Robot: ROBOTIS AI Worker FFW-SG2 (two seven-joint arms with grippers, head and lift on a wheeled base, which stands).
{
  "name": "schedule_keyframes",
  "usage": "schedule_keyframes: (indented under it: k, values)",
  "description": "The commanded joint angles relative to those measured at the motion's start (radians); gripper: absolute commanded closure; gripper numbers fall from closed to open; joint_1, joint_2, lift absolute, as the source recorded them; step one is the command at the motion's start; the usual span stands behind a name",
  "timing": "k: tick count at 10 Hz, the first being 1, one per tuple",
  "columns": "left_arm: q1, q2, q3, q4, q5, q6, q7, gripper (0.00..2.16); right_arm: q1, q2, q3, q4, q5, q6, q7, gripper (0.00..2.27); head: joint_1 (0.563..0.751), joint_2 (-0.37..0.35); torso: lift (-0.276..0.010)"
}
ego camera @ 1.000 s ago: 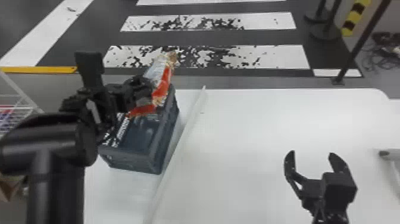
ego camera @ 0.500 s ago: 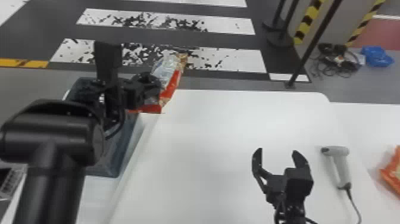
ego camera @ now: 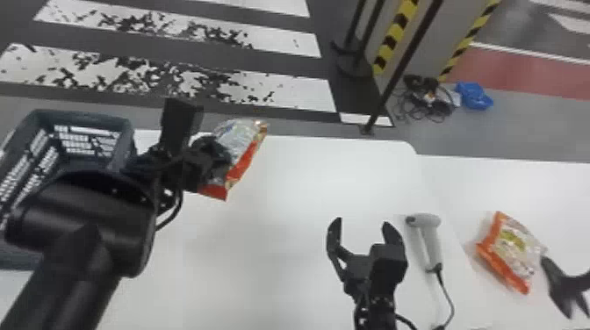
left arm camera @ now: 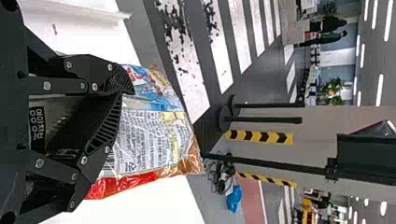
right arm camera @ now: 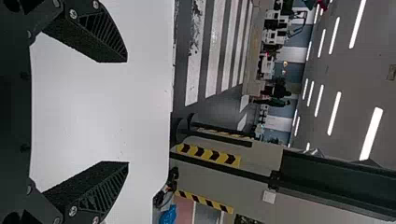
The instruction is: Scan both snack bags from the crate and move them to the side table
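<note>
Held bag (ego camera: 243, 147) is clamped in left tool (left arm camera: 125, 92), left of and well apart from scanner (ego camera: 432, 241), farther out over surface (ego camera: 272, 250). Crate (ego camera: 83, 118) sits at far left from scanner. Right tool (ego camera: 362, 224) has fingers apart, nothing between, just left of scanner. Other bag (ego camera: 511, 250) lies right of scanner, near it, on its side of the surface; dark forked thing (ego camera: 566, 283) beyond that bag, can't tell what it is.

Risks: bag pinched at one end, slick film could slip or swing if the arm speeds up. Barcode (left arm camera: 110, 163) is close to a finger, so scan may fail if covered or creased. Right tool could knock scanner if it comes in off line, or snag cord (ego camera: 447, 292). Setting this bag down carelessly is unlikely to shove the other one.

Vs one second ago: held bag was over crate, now off it toward scanner. Head view has swung right; scanner was cut off at the edge, now whole, other bag now in view. Right tool closer to scanner, fingers still apart.
</note>
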Motion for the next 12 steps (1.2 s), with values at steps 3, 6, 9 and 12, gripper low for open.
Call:
schedule_keyframes:
  k: [3, 6, 9, 12]
  values:
    - [-0.005, -0.004, -0.132, 0.213, 0.033, -0.082, 0.119, 2.13, -0.008, 0.001, -0.009, 0.0, -0.014, 0.0, -0.01, 0.15, 0.695, -0.318, -0.029]
    - [0.0, -0.004, -0.218, 0.304, 0.12, -0.121, 0.217, 2.14, -0.009, 0.007, -0.007, 0.001, -0.016, -0.003, -0.011, 0.15, 0.695, -0.35, -0.029]
    - [0.038, -0.004, -0.28, 0.279, 0.142, -0.207, 0.291, 1.49, -0.009, 0.01, -0.007, 0.001, -0.016, -0.003, -0.011, 0.15, 0.695, -0.35, -0.029]
    - [0.092, -0.004, -0.275, 0.158, 0.148, -0.26, 0.32, 0.01, -0.009, 0.01, -0.006, 0.0, -0.016, -0.003, -0.011, 0.15, 0.695, -0.35, -0.029]
